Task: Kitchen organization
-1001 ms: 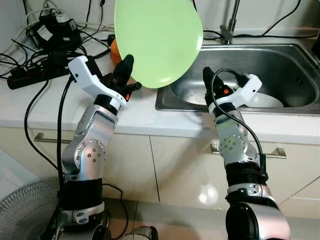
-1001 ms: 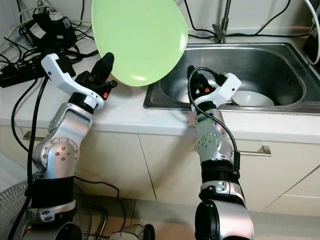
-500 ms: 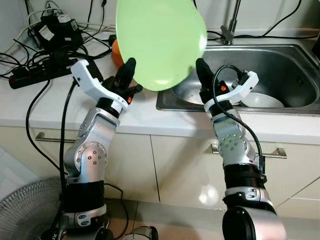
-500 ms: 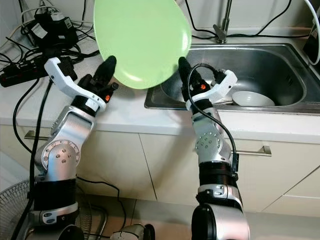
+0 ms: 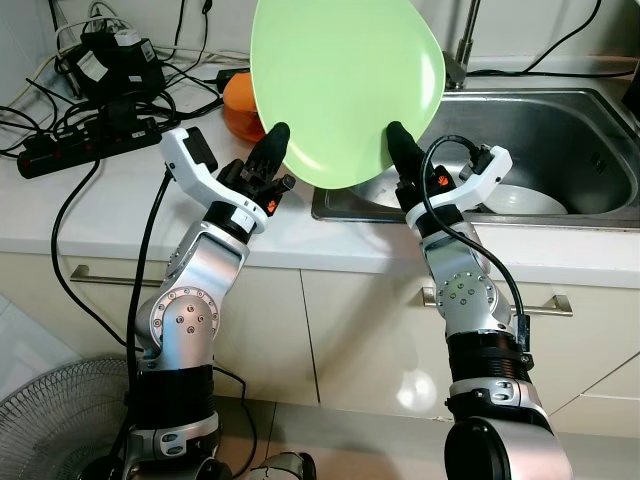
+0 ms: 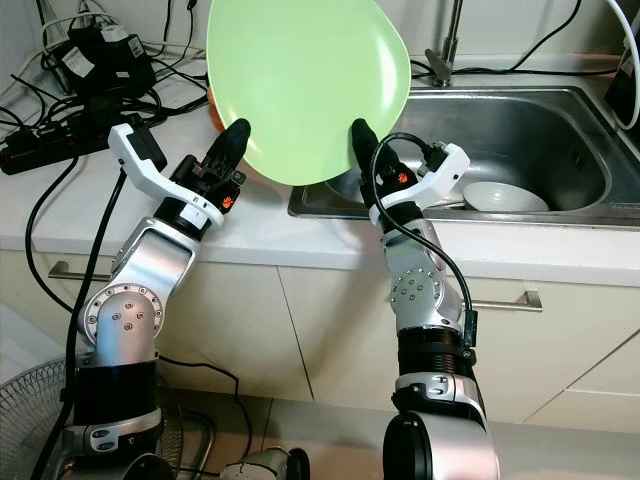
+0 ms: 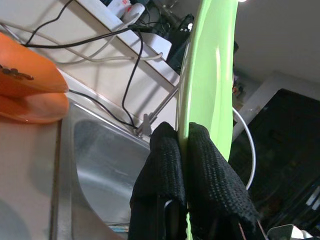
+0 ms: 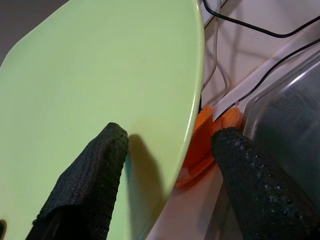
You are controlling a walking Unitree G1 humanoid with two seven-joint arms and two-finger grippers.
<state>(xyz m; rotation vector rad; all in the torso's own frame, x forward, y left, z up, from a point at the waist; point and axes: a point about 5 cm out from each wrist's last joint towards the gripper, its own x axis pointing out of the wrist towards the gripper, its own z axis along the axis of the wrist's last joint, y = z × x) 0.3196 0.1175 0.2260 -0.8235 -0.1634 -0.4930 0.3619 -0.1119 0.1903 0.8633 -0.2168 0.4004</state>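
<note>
Here the left gripper (image 5: 276, 140) pinches the green plate (image 5: 345, 85); the right gripper (image 8: 167, 165) straddles its rim, wide.

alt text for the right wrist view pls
The right gripper is open around the rim of a large green plate, one black finger on each side. Beyond the rim lie an orange dish, cables, and the steel sink's edge.

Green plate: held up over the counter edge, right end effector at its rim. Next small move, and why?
Probably close the right end effector on the green plate. Its fingers straddle the plate's edge, still open, while the left end effector is shut on the opposite rim, bearing the upright plate alone beside the sink. A second grip should steady it before any handover.
</note>
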